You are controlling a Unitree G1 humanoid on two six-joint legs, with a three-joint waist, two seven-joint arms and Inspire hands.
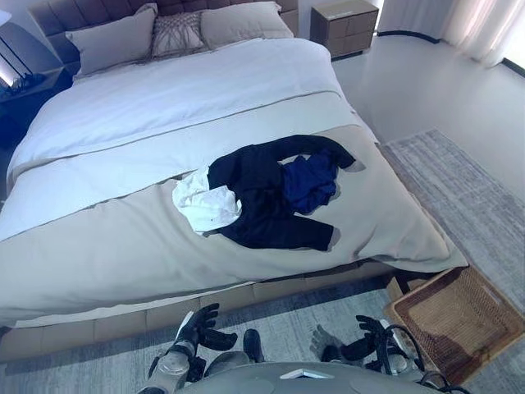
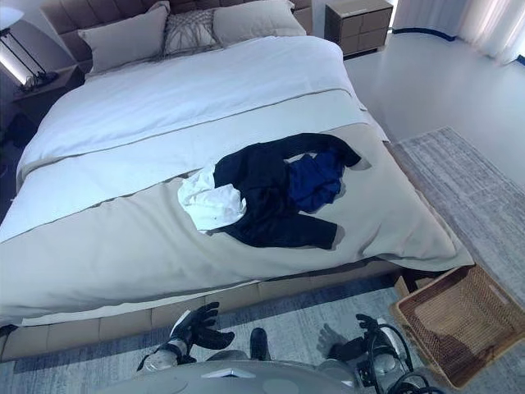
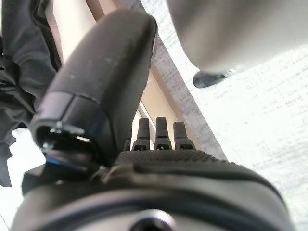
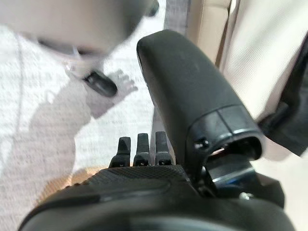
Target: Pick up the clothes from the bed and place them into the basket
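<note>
A pile of clothes lies on the bed's beige cover: a black garment, a blue one and a white one. A woven basket sits on the rug by the bed's near right corner. My left hand hangs low in front of the bed's side, fingers straight and holding nothing. My right hand is also low, left of the basket, fingers relaxed and empty. Each wrist view shows straight fingers with nothing in them.
The bed has a white duvet and several pillows at its head. A nightstand stands at the far right and a lamp at the far left. A grey rug lies beside the bed.
</note>
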